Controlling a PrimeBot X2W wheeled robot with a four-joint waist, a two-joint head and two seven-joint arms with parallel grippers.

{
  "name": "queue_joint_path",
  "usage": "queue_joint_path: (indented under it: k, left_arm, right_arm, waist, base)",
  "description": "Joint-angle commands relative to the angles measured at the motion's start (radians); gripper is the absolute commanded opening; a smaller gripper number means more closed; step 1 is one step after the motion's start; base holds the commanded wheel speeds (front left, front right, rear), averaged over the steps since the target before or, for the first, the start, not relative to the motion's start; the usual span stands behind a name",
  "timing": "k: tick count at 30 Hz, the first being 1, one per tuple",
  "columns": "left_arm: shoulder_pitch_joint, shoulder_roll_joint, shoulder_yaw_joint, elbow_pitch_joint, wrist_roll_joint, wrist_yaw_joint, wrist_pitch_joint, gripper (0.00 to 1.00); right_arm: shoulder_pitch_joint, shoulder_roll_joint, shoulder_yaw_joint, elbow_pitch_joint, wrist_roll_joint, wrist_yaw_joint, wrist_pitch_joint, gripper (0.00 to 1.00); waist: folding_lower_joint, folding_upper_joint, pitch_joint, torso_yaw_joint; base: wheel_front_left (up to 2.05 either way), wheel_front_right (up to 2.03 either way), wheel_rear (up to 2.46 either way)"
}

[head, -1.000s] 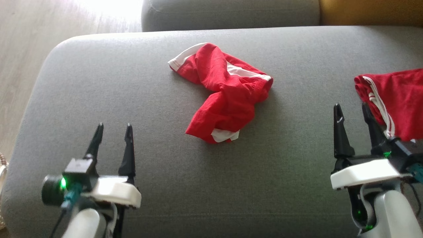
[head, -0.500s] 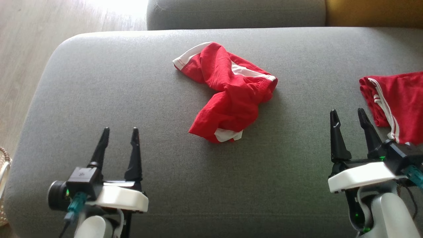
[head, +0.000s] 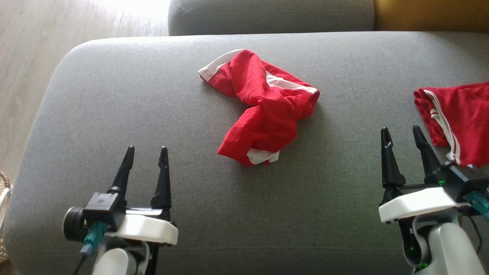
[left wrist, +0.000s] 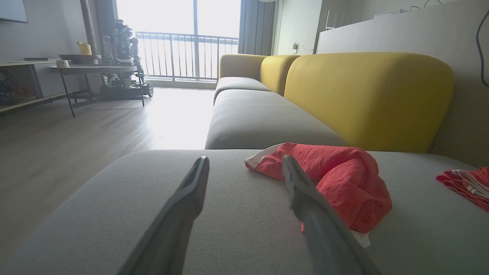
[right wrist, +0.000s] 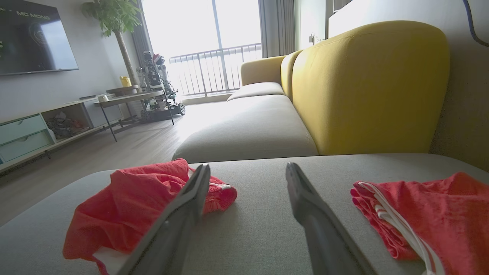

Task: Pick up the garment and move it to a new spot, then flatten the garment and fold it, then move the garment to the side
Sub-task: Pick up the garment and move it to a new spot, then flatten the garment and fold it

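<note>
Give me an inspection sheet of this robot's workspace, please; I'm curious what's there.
Surface: grey sofa cushion, smooth.
Job's things: crumpled red garment with white trim, mid-cushion, untouched.
Clutter: second red garment at the cushion's right edge, lying flatter.
Grippers: left gripper and right gripper both open, holding nothing, apart from the cloth.
Cables: teal-plugged cable at the left wrist camera; dark cable on the wall.
Surroundings: yellow backrest, wooden floor, side table, balcony window.

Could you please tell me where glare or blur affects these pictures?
Head view: the floor glares white at top left, while the middle garment is sharp and evenly lit. Left wrist view: the window is blown out and the left fingers are dark and blurred. Right wrist view: the window is equally overexposed and the right fingers are soft.
</note>
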Motion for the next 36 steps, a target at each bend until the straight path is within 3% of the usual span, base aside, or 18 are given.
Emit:
queue_joint_path:
  k: [1, 13, 36]
  left_arm:
    - [-0.029, -0.004, 0.047, -0.026, 0.011, -0.004, -0.012, 1.0]
    - [-0.034, -0.025, 0.058, -0.016, 0.03, -0.041, -0.012, 1.0]
    - [-0.037, -0.035, 0.061, -0.017, 0.039, -0.057, -0.012, 1.0]
  right_arm:
    - [-0.024, 0.001, 0.024, -0.029, -0.009, 0.0, -0.008, 1.0]
    - [-0.018, 0.001, 0.037, -0.008, -0.001, 0.0, -0.008, 1.0]
    - [-0.043, 0.001, 0.008, 0.013, 0.019, 0.0, -0.006, 1.0]
  waist:
    - [0.0001, -0.0001, -0.001, 0.0]
    - [0.0001, -0.0001, 0.001, 0.024]
    - [0.0001, -0.0001, 0.043, 0.036]
  base:
    - [0.0, 0.0, 0.0]
    - [0.0, 0.0, 0.0]
    - [0.0, 0.0, 0.0]
